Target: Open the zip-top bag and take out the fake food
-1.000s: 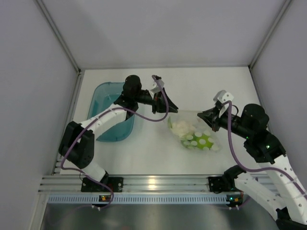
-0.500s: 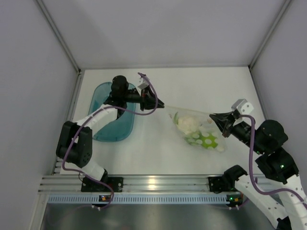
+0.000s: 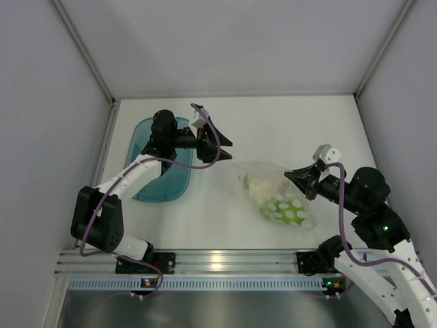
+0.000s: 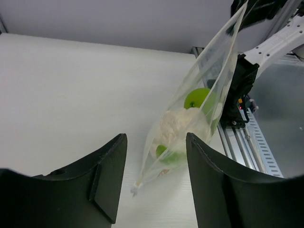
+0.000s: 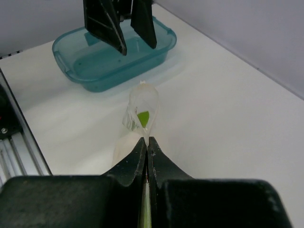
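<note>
- The zip-top bag (image 3: 254, 169) hangs right of centre above the desk (image 3: 287, 130). Its right edge is pinched in the right claw (image 3: 290, 178), whose jaws are closed tight on the film, and its left end trails toward the left arm.
- The left claw (image 3: 220, 150) hangs over the desk just right of the teal tub (image 3: 153, 184). Its jaws stand apart with nothing between them, clear of the bag.
- The fake food (image 3: 276, 201) sits inside the bag. A white leafy lump (image 4: 183, 126) and a lime-green ball (image 4: 197, 97) show plainly, and a third green piece is partly hidden.
- The film looks thin, limp and slick, so it will likely crumple and slip under a shallow pinch.
- The pieces seem light and round, so they are apt to roll once freed.
- The likely hold is the free lip near the bag's left end, opposite the right claw's pinch. Whether the seal is fully parted cannot be told.
</note>
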You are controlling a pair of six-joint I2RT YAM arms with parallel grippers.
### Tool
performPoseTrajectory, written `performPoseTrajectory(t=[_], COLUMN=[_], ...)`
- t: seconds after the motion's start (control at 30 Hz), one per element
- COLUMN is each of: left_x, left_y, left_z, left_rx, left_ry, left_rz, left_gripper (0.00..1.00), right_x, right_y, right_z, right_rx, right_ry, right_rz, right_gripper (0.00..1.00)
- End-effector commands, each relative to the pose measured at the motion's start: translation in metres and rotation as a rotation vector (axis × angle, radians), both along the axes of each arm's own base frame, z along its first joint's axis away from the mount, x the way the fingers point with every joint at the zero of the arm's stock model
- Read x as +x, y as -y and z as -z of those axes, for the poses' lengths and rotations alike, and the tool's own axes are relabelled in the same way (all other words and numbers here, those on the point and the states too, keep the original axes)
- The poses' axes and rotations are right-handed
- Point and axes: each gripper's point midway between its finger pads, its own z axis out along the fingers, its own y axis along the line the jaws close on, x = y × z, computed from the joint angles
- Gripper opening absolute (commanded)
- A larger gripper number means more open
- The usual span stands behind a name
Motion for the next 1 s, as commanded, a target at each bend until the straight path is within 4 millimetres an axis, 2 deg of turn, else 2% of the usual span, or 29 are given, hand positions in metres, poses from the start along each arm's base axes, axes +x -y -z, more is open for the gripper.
performPoseTrajectory(t=[0.0,0.17,0.3,0.43,0.6,0.73,0.97], left_x=[-0.018,-0.027,-0.035,-0.045,-0.056,-0.070,-0.075], left_y=[0.006,0.026,0.041,0.055,0.060,0.063,0.066], left_z=[-0.039,-0.047,-0.044,-0.038,-0.026,-0.015,0.007], left_rx=[-0.059,-0.082,-0.081,-0.074,-0.054,-0.036,-0.006], left_ry=[0.153,0.206,0.192,0.169,0.107,0.058,0.009], left_rz=[-0.014,-0.036,-0.006,0.048,0.114,0.184,0.185], left_gripper=[0.58,0.60,0.64,0.62,0.61,0.58,0.52], right_x=[-0.008,-0.015,-0.020,-0.026,-0.032,-0.027,-0.026], right_y=[-0.019,-0.028,-0.029,-0.031,-0.035,-0.033,-0.033], right_z=[-0.013,-0.002,-0.003,-0.004,-0.006,-0.007,-0.012], right_rx=[0.039,0.011,0.009,0.007,0.013,0.014,0.025], right_ry=[0.057,0.010,0.020,0.027,0.043,0.047,0.062], right_rz=[-0.119,-0.198,-0.222,-0.259,-0.302,-0.276,-0.271], right_gripper=[0.00,0.00,0.00,0.00,0.00,0.00,0.00])
